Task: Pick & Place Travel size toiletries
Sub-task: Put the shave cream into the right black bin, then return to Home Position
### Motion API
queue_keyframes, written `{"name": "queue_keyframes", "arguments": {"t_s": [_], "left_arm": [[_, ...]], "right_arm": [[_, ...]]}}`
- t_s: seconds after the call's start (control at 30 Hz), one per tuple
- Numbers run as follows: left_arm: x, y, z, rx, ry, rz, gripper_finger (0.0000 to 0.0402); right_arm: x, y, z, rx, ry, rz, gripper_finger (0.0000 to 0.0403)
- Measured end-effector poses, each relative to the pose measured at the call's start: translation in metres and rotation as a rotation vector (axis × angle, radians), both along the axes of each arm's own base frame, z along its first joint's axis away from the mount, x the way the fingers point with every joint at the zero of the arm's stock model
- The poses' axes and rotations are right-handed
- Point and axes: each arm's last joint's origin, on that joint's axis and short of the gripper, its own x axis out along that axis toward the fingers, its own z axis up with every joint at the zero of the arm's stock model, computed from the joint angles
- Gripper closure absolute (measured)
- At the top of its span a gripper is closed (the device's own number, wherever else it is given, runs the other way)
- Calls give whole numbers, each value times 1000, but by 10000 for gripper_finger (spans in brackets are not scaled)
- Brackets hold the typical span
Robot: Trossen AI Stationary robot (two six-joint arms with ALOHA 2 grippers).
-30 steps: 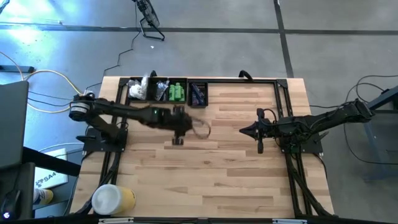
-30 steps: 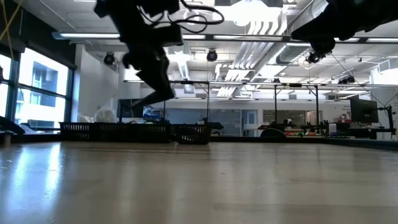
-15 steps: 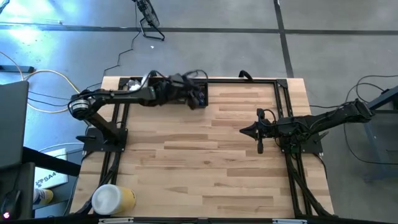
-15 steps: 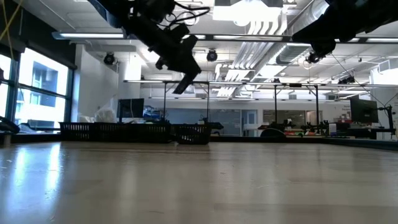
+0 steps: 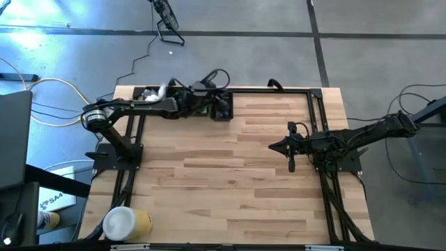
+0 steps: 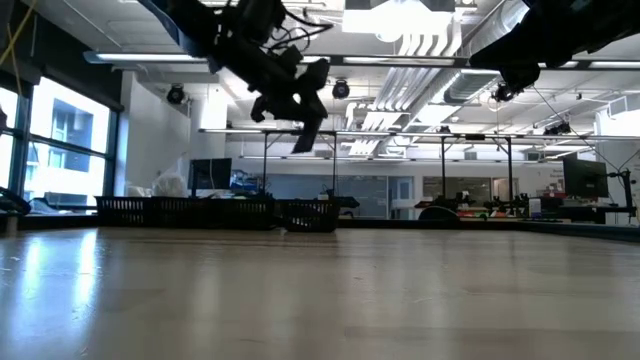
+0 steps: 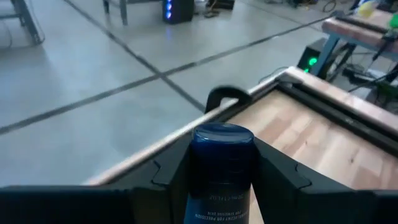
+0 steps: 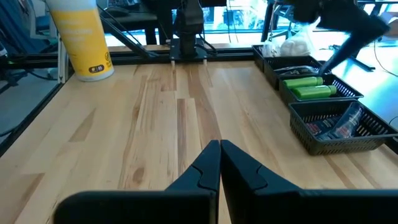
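Note:
My left gripper [image 5: 217,104] hangs over the rightmost basket [image 8: 348,142] of a row of black baskets [image 5: 182,102] on the table's far edge, shut on a dark blue bottle [image 7: 222,168]. That basket holds dark sachets [image 8: 339,124]. The ones beside it hold green bottles [image 8: 308,87] and white wrapped packets [image 8: 292,46]. My right gripper [image 5: 273,146] waits shut above the table's right half, holding nothing. My left gripper pinches the dark blue bottle by its two sides between its fingers [image 7: 277,177]. The bottle's rounded end [image 7: 222,134] sticks out past the fingertips. The fingers reach nearly level from the table's left, and the bottle is lifted clear above the baskets.
A large white-and-yellow cylinder [image 5: 127,223] lies at the table's near left corner. A black metal frame [image 5: 317,104] runs along the far and right edges. Bare wood [image 5: 230,181] fills the table's middle.
My left gripper has swung from above the table's middle toward the far edge, rising a little and rolling, with the bottle still between its fingers. It now is over the rightmost basket, still moving.

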Motion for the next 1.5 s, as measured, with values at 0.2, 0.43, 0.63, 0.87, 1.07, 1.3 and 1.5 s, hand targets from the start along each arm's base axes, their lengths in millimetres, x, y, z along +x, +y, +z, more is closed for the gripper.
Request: {"name": "queue_keyframes", "arguments": {"t_s": [0.2, 0.43, 0.63, 0.87, 1.07, 1.3, 1.5], "left_arm": [[18, 9, -35, -67, -3, 57, 265], [26, 16, -59, -126, -25, 141, 265], [29, 18, -73, -138, 9, 169, 265], [31, 19, -80, -146, 24, 178, 257], [31, 19, -79, -143, 17, 177, 228], [30, 19, -78, -100, 66, 155, 208], [25, 15, -57, -61, 56, 109, 231]], "right_arm": [[0, 0, 0, 0, 0, 0, 398], [0, 0, 0, 0, 1, 0, 398], [0, 0, 0, -3, 1, 0, 398], [0, 0, 0, 0, 2, 0, 398], [0, 0, 0, 1, 2, 2, 398], [0, 0, 0, 1, 2, 2, 398], [0, 0, 0, 1, 2, 2, 398]]}}
